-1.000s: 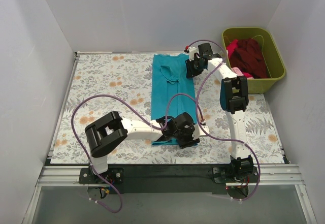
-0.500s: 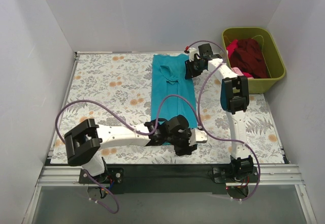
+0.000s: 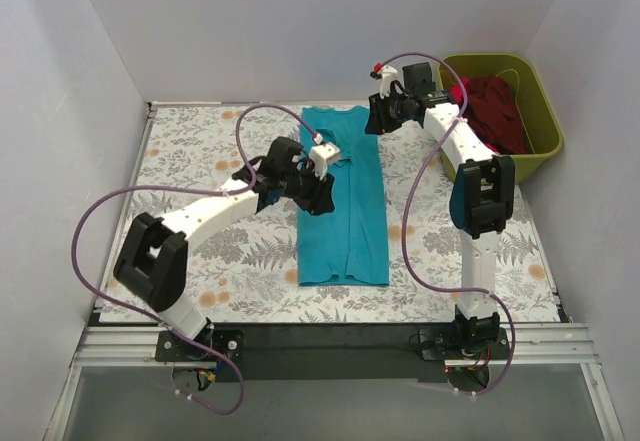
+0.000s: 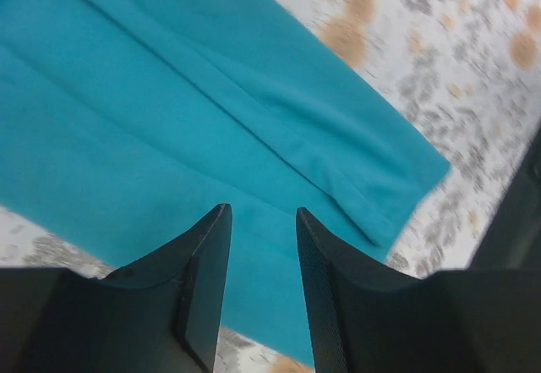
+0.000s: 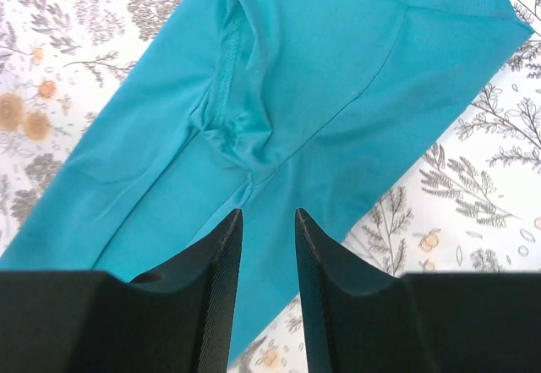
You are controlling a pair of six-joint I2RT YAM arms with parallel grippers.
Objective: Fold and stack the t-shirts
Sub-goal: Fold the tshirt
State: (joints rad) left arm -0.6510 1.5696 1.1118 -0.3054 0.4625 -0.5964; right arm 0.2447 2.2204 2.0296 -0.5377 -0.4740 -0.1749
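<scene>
A teal t-shirt lies folded into a long narrow strip down the middle of the table. My left gripper hovers over the strip's left edge, about a third of the way down. In the left wrist view it stands open above the teal cloth, holding nothing. My right gripper hangs by the strip's far right corner. Its jaws are open and empty over a sleeve fold. A dark maroon t-shirt with pink cloth is heaped in the bin.
An olive-green bin stands at the back right, just past the right arm's elbow. The floral tablecloth covers the table. White walls close in on the left, back and right. Purple cables loop off both arms.
My left arm has swung from the strip's near end up to its left edge near the far half. The right gripper has shifted slightly back and widened a little.
</scene>
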